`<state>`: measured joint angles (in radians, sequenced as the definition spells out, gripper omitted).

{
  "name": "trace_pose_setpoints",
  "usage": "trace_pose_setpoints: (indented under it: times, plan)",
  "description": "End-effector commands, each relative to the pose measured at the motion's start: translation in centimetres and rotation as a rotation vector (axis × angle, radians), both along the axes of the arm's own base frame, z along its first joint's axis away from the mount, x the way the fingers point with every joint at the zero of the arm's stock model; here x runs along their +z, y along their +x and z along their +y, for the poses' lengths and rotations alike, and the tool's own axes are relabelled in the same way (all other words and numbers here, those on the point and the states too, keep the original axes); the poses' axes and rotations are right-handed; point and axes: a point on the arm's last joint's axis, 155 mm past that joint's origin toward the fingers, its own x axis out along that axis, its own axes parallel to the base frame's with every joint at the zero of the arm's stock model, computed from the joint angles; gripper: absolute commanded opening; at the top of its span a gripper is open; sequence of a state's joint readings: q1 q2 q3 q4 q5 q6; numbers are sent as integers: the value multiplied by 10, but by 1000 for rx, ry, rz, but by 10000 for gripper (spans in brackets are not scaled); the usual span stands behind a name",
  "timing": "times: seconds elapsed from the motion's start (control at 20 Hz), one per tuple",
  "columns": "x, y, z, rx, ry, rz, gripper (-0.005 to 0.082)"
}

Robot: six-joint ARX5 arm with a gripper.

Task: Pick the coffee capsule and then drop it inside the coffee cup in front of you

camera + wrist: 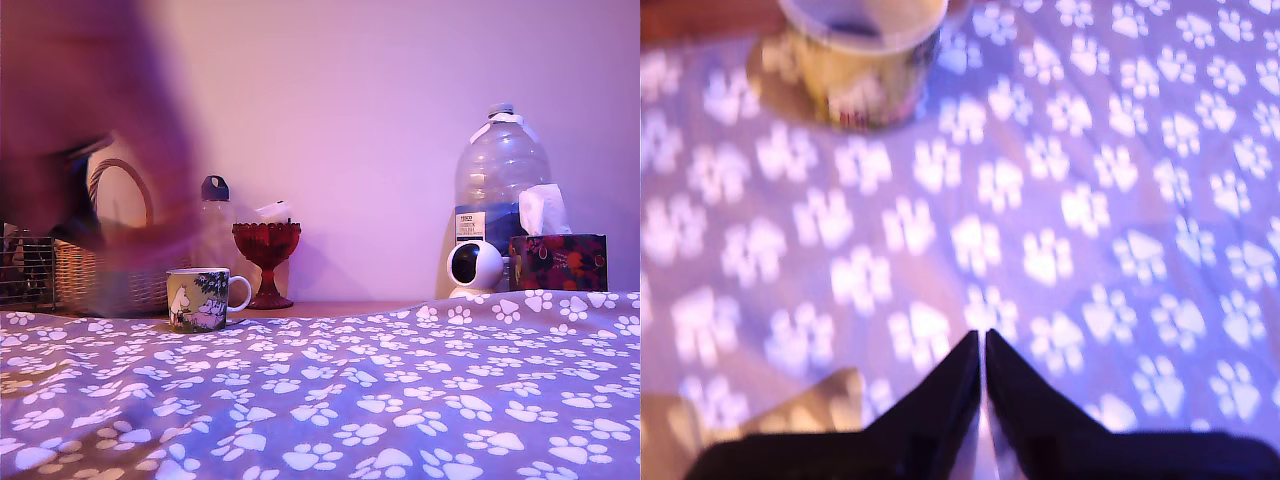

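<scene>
- Capsule nowhere in either view, so I judge the jaws hold it out of sight and setting it down is the step in hand.
- End effector [983, 345] has its jaws pressed together, nothing visible between the tips.
- Cup [862, 60] stands ahead of it on the paw-print cloth [1060, 200], well apart.
- Next move calls for lowering the capsule, then opening.
- Bottle [501, 190] label is too small to read.
</scene>
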<state>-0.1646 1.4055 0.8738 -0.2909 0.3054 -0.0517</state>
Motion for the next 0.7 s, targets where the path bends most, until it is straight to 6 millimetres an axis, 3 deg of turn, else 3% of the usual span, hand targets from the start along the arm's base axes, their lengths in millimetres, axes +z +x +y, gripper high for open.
trace_pose_setpoints:
  times: [0.0,0.3,0.65]
  plan:
    - [-5,-7,0,3,-5,9,-16]
    - [-5,-14,-13,-25,-11,20,-16]
    - [-11,-38,-59,-162,-5,24,-16]
